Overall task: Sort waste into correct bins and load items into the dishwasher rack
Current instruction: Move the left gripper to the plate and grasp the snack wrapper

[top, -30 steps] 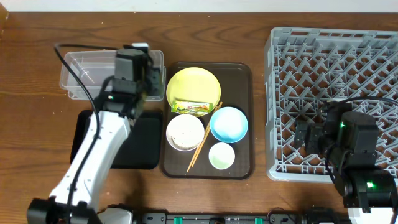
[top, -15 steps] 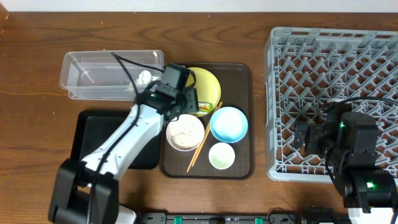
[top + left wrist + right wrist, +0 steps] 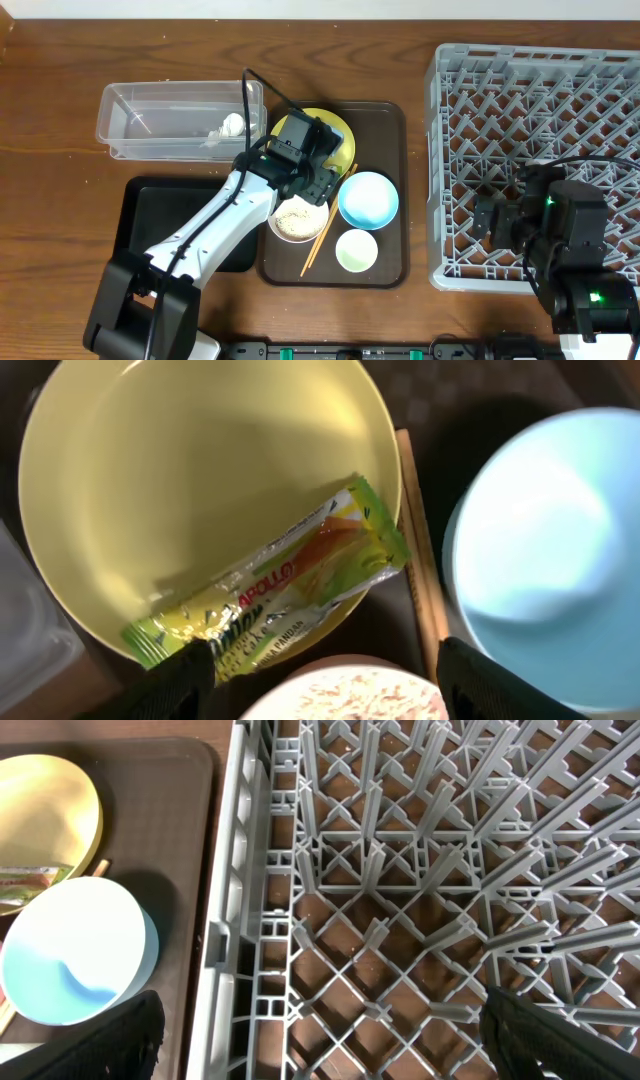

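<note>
The left end effector (image 3: 330, 682) hung just above the snack wrapper (image 3: 290, 585), fingers spread and gripping nothing. The wrapper lay slanted across the near rim of the yellow plate (image 3: 200, 460), beside the white bowl (image 3: 340, 700) of rice. A clean pick would likely straddle its narrow width, lower until the tips neared the plate, then close gently so the foil did not slip. The chopsticks (image 3: 418, 575) and light blue bowl (image 3: 545, 550) crowded one side. Farther off, the tissue (image 3: 232, 125) sat in the clear tub (image 3: 140, 115). The right end effector (image 3: 340, 1040) hung spread and empty over the dishwasher rack (image 3: 540, 100). The desk (image 3: 60, 60) was dark brown wood; the room was out of view.
</note>
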Robot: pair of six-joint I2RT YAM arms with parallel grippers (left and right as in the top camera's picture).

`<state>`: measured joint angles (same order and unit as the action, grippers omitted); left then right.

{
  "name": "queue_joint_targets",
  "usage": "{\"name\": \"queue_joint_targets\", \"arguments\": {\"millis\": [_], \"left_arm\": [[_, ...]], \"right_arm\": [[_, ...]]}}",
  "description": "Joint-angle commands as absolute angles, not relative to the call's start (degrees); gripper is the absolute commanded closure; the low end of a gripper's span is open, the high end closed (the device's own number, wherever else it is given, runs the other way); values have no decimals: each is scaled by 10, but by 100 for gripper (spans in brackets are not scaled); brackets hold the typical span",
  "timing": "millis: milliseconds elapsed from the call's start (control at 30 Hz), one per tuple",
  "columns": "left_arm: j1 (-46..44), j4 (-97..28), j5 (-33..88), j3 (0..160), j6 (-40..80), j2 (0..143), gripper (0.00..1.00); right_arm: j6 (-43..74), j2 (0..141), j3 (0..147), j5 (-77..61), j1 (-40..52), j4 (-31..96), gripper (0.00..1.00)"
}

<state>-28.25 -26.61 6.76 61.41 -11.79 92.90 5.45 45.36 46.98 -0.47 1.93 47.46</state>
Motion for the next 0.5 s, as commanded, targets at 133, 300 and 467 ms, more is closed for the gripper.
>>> {"name": "queue_joint_targets", "arguments": {"millis": [133, 300, 467], "left_arm": [[-282, -272, 69, 612, -241, 943, 25], [-282, -272, 69, 612, -286, 965, 25], [-282, -260, 69, 612, -289, 989, 25]], "right_arm": [[57, 452, 482, -7, 16, 476, 1], [57, 452, 482, -7, 16, 476, 1], [57, 452, 482, -7, 16, 476, 1]]}}
